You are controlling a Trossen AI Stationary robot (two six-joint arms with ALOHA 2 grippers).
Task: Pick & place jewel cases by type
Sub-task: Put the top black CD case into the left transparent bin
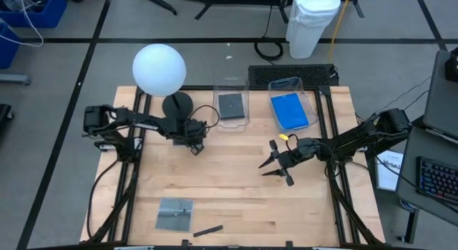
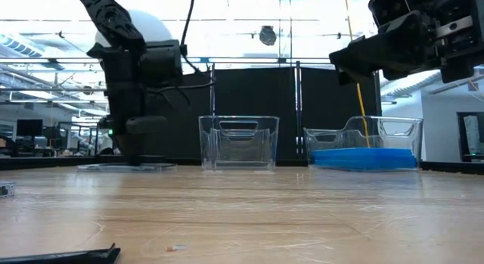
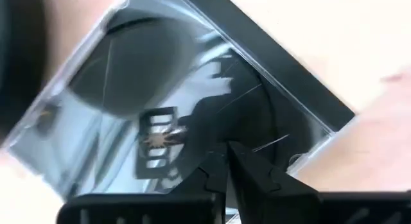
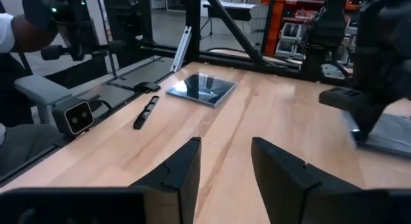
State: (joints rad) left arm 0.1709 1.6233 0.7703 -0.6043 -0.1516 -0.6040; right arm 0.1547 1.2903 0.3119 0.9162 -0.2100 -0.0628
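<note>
The left gripper [image 1: 193, 140] is down at the table's back-left part, just in front of the lamp base [image 1: 177, 104]. Its fingers [image 3: 215, 176] are pressed together over the face of a clear-lidded dark case [image 3: 186, 102], which lies flat on the wood in the low view [image 2: 125, 167].

A second dark case [image 1: 231, 105] lies inside the left tub [image 1: 231, 87] at the back edge. A blue case [image 1: 290, 110] lies in the right tub [image 1: 293, 84], also at the back edge, just right of the first tub. A third dark case [image 1: 174, 213] lies flat near the front-left corner; it shows in the right wrist view as well [image 4: 201, 88]. A small dark stick [image 1: 207, 230] lies just beside it, at the front edge.

The right gripper [image 1: 275, 162] hangs above the table right of centre, clear of the wood, with its fingers [image 4: 183, 166] spread and nothing between them.

The white lamp globe [image 1: 159, 68] stands over the back-left corner.
</note>
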